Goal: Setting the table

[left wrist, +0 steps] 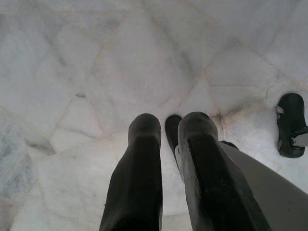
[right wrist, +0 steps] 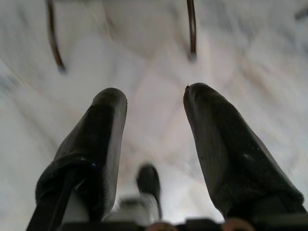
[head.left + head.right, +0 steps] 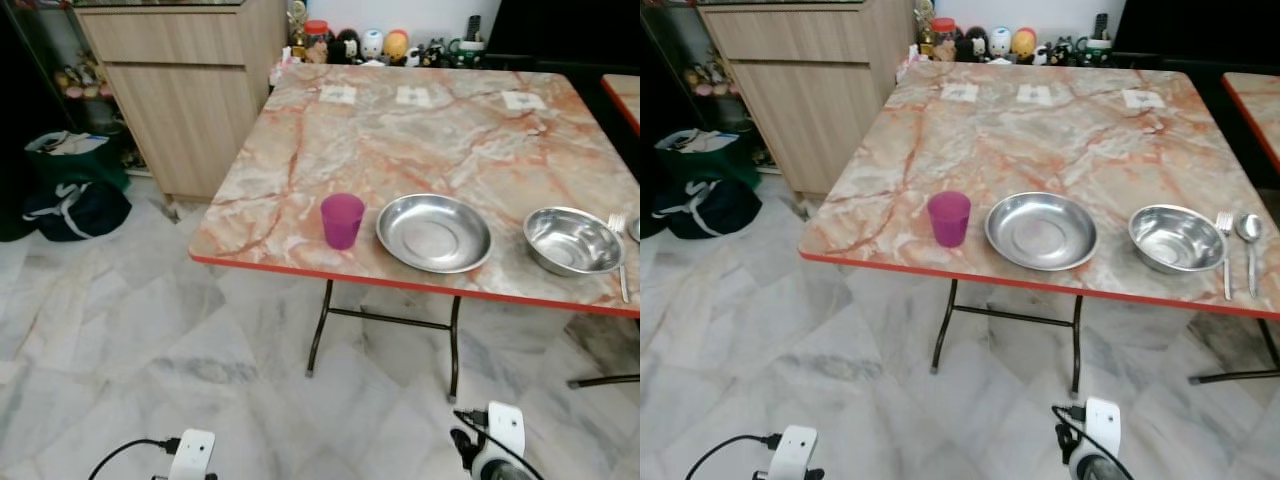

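A marble-patterned table point(image 3: 400, 140) with a red edge stands ahead of me. Along its near edge, from left to right, sit a purple cup point(image 3: 342, 219), a wide steel plate point(image 3: 433, 232) and a steel bowl point(image 3: 573, 240). A fork point(image 3: 1225, 255) and a spoon point(image 3: 1250, 240) lie to the right of the bowl. Both arms hang low over the marble floor, short of the table. My left gripper point(image 1: 169, 126) points at the floor with its fingers close together and nothing between them. My right gripper point(image 2: 153, 96) is open and empty above the floor near the table legs.
A wooden cabinet point(image 3: 190, 90) stands left of the table, with dark bags point(image 3: 75, 185) on the floor beside it. Figurines and jars point(image 3: 370, 45) line the table's far edge, and three white cards point(image 3: 338, 94) lie there. Folding metal legs point(image 3: 320, 330) sit under the table. A second table's corner point(image 3: 625, 95) is at right.
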Motion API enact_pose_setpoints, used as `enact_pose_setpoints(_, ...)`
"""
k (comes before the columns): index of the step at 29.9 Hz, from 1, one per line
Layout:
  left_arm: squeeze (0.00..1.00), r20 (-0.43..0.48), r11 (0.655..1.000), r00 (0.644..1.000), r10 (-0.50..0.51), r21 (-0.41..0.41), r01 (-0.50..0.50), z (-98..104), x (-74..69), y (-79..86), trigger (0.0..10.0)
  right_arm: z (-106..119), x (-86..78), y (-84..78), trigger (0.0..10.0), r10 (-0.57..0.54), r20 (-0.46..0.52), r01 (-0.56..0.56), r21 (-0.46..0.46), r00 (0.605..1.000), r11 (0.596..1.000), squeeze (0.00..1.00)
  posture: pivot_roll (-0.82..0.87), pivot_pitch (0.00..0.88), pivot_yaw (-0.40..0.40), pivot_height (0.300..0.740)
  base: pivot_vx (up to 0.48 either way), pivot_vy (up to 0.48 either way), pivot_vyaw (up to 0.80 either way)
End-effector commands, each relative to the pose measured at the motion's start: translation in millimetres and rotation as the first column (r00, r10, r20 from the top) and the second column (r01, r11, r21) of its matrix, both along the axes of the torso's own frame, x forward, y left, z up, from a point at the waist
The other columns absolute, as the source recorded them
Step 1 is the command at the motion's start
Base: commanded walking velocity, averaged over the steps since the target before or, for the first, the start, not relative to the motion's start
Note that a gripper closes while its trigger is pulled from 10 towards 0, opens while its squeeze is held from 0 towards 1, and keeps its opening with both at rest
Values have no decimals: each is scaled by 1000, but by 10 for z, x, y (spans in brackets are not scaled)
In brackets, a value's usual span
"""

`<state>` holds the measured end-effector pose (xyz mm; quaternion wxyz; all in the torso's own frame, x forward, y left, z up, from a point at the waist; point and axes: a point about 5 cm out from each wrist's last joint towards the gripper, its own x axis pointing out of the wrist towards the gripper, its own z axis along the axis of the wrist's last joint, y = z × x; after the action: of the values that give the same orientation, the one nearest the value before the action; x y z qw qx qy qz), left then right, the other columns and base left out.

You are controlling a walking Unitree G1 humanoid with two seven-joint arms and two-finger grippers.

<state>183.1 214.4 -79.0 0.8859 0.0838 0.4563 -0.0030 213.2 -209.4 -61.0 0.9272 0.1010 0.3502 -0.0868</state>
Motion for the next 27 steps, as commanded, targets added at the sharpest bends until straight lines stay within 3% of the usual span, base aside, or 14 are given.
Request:
enact_pose_setpoints(1,0,0,1000,1000,21,7,-21,-5,-34,49,10000,91,95,-34,10000,-27,89,28,-12,996,1000,0,-49,50,-13,740,0,0,0)
enact_pose_setpoints(3,0,8,1000,1000,22,10,-22,-2,-27,43,10000,225,200,-91,10000,-46,221,51,-14,974,999,0,-49,49,-18,740,0,0,0)
enact_pose_setpoints(9,0,14,1000,1000,23,12,-23,-1,-25,38,10000,407,322,-96,10000,9,376,10,-49,926,999,0,-57,47,-22,740,0,0,0)
enact_pose_setpoints(11,0,15,1000,1000,24,9,-24,-5,-28,25,10000,596,404,-74,10000,44,500,5,-96,865,995,0,-64,42,-22,740,0,0,0)
enact_pose_setpoints(12,0,15,1000,1000,24,9,-24,-5,-28,25,10000,596,404,-74,10000,44,500,5,-96,865,995,0,-64,42,-22,740,0,0,0)
enact_pose_setpoints(14,0,15,1000,1000,26,8,-26,-6,-29,21,10000,782,465,-7,10000,107,582,-16,-159,806,987,0,-65,38,-20,740,0,0,0)
enact_pose_setpoints(15,0,15,1000,1000,26,8,-26,-6,-29,21,10000,782,465,-7,10000,107,582,-16,-159,806,987,0,-65,38,-20,740,0,0,0)
enact_pose_setpoints(16,0,18,999,999,33,5,-33,-4,-28,25,10000,953,527,22,10000,152,635,-27,-202,757,979,0,-65,38,-20,740,0,0,0)
enact_pose_setpoints(19,0,19,999,999,36,8,-36,-3,-33,41,10000,1261,656,67,10000,192,720,-29,-232,667,972,0,-72,37,-17,740,0,0,0)
enact_pose_setpoints(24,0,21,999,999,40,14,-40,2,-37,70,10000,1547,745,180,10000,220,779,-27,-253,586,967,0,-61,49,-18,740,0,0,0)
enact_pose_setpoints(27,0,22,999,999,44,16,-45,4,-39,85,10000,1603,747,196,10000,212,785,-10,-254,582,967,0,-59,53,-16,740,0,0,0)
